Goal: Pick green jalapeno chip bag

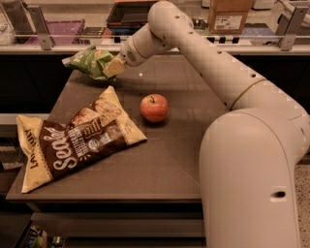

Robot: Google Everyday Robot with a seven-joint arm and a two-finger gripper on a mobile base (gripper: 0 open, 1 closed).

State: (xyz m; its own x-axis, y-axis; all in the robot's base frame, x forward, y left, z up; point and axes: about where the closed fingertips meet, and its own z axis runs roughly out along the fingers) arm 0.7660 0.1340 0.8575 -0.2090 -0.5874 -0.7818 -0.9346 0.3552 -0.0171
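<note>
The green jalapeno chip bag is a small crinkled light-green bag at the far left corner of the dark table. My gripper is at the bag's right end, with its tan fingertips closed on the bag's edge. The bag hangs tilted, just above the table surface, with a shadow beneath it. The arm reaches in from the right, over the back of the table.
A large brown and cream "Sea Salt" bag lies at the front left. A red apple stands mid-table. Behind the table runs a counter rail with a purple bin, a dark tray and a cardboard box.
</note>
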